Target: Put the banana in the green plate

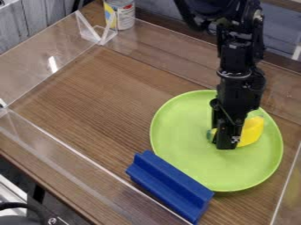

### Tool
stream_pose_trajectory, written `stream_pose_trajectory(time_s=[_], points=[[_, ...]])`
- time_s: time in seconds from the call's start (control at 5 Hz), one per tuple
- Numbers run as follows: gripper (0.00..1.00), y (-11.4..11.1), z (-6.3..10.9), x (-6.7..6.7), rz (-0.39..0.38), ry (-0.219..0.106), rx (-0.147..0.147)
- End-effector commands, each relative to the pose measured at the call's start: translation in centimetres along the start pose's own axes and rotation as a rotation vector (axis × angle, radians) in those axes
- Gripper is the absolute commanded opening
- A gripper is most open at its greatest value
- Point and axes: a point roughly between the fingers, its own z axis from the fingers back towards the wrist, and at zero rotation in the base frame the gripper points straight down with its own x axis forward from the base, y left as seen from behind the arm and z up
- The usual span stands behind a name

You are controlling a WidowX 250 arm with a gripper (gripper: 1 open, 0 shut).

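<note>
The green plate [188,154] lies at the right front of the wooden table. On its right half is the banana [248,131], a small yellow piece with a green tip showing low beside the fingers. My gripper [223,141] comes straight down from the black arm onto the plate, its fingertips down at the plate's surface and shut on the banana's left side. The gripper's body hides part of the banana.
A blue ridged block [168,185] lies just in front of the plate's left edge. Clear plastic walls [47,132] border the table on the left and front. A bottle [118,13] and a clear stand [91,31] sit at the back left.
</note>
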Motion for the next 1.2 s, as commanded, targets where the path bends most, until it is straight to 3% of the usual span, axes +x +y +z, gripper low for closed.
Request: stream_pose_trajectory(time_s=[0.0,1.0], points=[[0.0,-0.4,-0.2,0.5,-0.033,0.006,-0.007],[0.0,-1.5,-0.4,1.0,-0.075,0.026,-0.047]])
